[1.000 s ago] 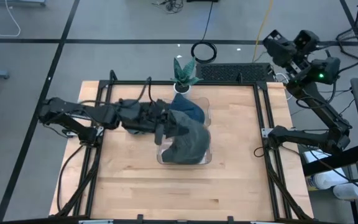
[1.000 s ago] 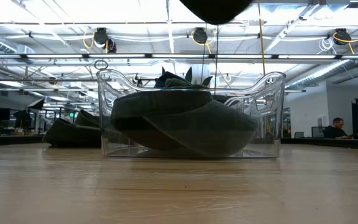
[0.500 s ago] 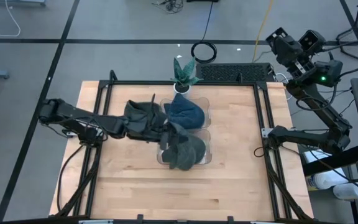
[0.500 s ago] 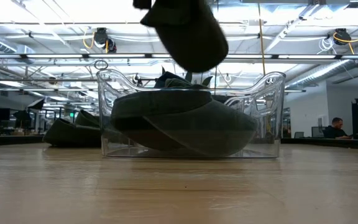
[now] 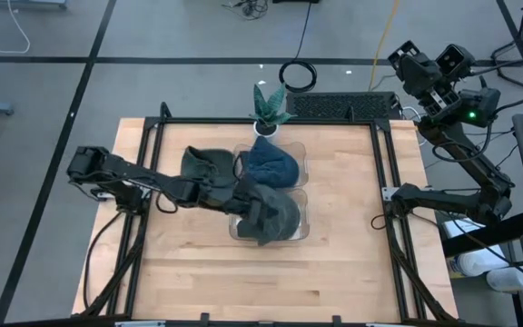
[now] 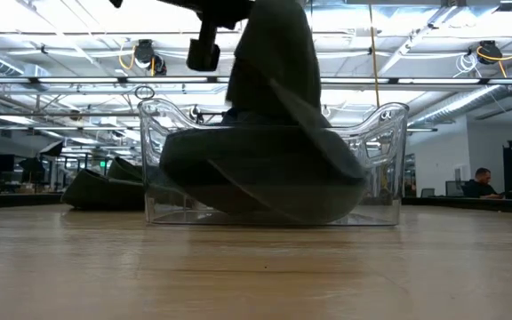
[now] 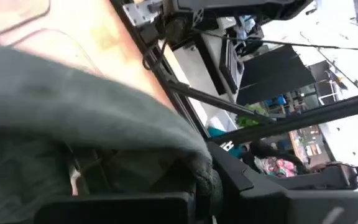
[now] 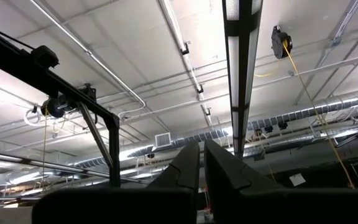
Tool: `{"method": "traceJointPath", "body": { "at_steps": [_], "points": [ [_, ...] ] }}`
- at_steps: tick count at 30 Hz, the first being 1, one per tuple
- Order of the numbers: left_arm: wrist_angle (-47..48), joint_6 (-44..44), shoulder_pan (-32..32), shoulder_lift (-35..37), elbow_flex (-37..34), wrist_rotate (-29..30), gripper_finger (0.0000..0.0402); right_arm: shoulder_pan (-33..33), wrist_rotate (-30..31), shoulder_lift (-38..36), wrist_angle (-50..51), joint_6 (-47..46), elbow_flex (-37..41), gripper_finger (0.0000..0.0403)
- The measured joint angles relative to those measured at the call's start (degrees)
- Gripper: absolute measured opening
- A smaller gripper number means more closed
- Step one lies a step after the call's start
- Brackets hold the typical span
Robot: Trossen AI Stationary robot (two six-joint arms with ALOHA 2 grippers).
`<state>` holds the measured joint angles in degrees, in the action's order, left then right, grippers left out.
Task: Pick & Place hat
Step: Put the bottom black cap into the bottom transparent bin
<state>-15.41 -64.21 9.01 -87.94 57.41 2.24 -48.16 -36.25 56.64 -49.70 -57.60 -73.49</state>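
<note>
The left end effector (image 5: 254, 207) is over the clear plastic bin (image 5: 299, 234) in the middle of the bench (image 5: 334, 272), its fingers pressed together on a dark grey-green hat (image 5: 275, 216) that hangs from it down into the near half of the bin. From the low view that hat (image 6: 274, 80) droops from the grip with its lower edge meeting another dark hat (image 6: 256, 182) lying across the bin's floor, so the arm looks to be at the placing stage, holding the cloth high by one edge so that it falls inside the walls rather than catching on the rim. In the bin's far half sits a blue hat (image 5: 271, 165), and just outside the bin, on its left-arm side, a further dark hat (image 5: 204, 165) waits on the bench, probably for a later pick. A small green plant (image 5: 269, 104) stands at the bench's far edge beyond the bin, out of the work path. The right end effector (image 5: 407, 56) is raised well clear of the bin, off the bench's far right corner, its fingers pressed together on nothing and pointed at the ceiling, parked so it leaves the bin free.
</note>
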Motion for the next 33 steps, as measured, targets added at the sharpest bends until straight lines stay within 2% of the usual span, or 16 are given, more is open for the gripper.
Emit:
{"method": "traceJointPath", "body": {
  "at_steps": [4, 12, 24, 28, 30, 33],
  "points": [
    [2.3, -2.0, 0.0, -0.7, 0.0, -0.2, 0.0018, 0.0, -0.1, 0.0, 0.0, 0.0, 0.0, 0.0011],
    [15.0, -7.1, 0.1, -0.7, 0.0, 0.4, 0.0018, 0.0, -4.7, 0.0, 0.4, 0.0, 0.0, 0.0010],
    [30.3, -13.7, 0.1, -0.7, 0.0, 0.8, 0.0018, 0.0, -4.7, 0.0, 0.5, -0.2, 0.0, 0.0007],
    [31.6, -15.4, -0.1, -0.7, 0.0, -1.0, 0.0018, 0.0, -4.6, 0.0, 0.5, -0.1, 0.0, 0.0007],
    [30.2, -15.4, -0.5, -0.6, 0.0, -2.6, 0.0036, 0.0, -4.6, 0.0, 0.5, -0.1, 0.0, 0.0006],
    [29.6, -14.3, -1.1, 0.1, 0.0, -3.9, 0.0093, 0.0, -4.6, 0.0, 0.5, -0.1, 0.0, 0.0006]
  ]
}}
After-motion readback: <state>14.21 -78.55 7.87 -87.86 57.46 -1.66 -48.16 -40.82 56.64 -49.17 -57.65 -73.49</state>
